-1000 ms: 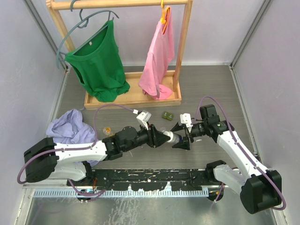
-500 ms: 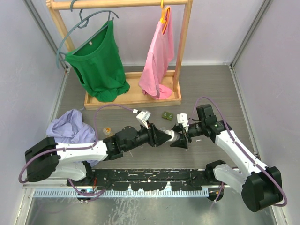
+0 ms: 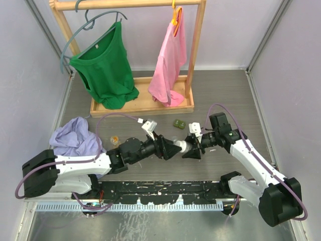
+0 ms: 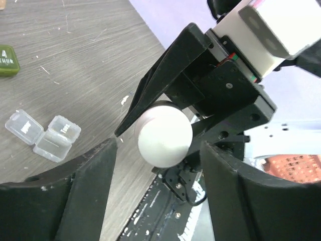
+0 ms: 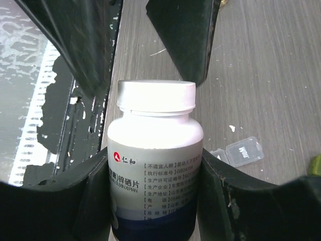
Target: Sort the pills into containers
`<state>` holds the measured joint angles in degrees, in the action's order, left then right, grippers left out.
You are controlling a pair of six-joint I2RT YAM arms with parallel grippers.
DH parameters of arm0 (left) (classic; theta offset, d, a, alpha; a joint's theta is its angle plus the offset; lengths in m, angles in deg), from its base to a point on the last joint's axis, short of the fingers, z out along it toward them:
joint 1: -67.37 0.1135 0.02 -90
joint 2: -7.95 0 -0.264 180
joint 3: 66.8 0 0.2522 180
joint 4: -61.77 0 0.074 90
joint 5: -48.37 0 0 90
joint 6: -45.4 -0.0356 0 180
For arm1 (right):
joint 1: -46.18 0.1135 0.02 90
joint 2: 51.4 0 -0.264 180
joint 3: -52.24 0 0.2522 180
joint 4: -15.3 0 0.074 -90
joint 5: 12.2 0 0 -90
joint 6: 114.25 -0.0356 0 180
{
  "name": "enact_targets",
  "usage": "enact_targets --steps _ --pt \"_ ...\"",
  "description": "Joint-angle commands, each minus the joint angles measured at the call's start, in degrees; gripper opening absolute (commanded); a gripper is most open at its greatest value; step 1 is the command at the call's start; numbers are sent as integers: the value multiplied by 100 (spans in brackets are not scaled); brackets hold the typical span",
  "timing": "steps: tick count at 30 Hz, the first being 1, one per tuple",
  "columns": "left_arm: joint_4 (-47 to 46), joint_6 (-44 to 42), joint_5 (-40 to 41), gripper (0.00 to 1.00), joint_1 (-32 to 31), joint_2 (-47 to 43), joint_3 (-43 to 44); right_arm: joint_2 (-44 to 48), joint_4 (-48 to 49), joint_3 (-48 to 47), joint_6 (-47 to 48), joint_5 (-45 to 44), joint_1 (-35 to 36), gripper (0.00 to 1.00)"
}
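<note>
Over the table (image 3: 225,95), pill bottle (image 5: 154,165) level, cap (image 5: 155,95) toward spread left fingers (image 4: 93,196), right fingers (image 5: 75,206) clamping it.

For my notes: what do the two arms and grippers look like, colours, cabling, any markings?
The left arm and right arm both have white links with black joints and bases. Each trails a looping purple cable and carries a small white camera block at the wrist. The left gripper and right gripper have matte black, wedge-shaped fingers. No markings are legible.
</note>
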<state>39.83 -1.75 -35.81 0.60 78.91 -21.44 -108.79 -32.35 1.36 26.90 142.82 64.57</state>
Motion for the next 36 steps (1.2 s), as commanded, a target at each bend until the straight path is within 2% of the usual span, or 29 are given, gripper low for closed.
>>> enact_targets --steps 1,4,8,12,17,25,36 --pt "-764 -797 33 79 -34 -764 -445 -47 -419 -283 408 290 26 1" --pt "-915 -1568 -234 100 -30 -1218 -816 -161 -668 -348 637 312 26 1" --pt "-910 -2807 -1096 98 -30 -1608 -1061 -300 -1091 -439 1180 398 36 1" --pt "-896 -4166 -2044 98 -36 -1519 -1058 -314 -1441 -420 1668 472 41 1" --pt "-883 -5397 -2345 98 -74 -1066 -871 -270 -1544 -357 1914 479 41 1" --pt "-1185 -5503 -2221 100 -74 -303 -445 -300 -1636 -363 2056 468 45 1" --pt "-1696 -5169 -2016 79 -75 137 -274 -323 -1647 -358 2074 440 79 1"
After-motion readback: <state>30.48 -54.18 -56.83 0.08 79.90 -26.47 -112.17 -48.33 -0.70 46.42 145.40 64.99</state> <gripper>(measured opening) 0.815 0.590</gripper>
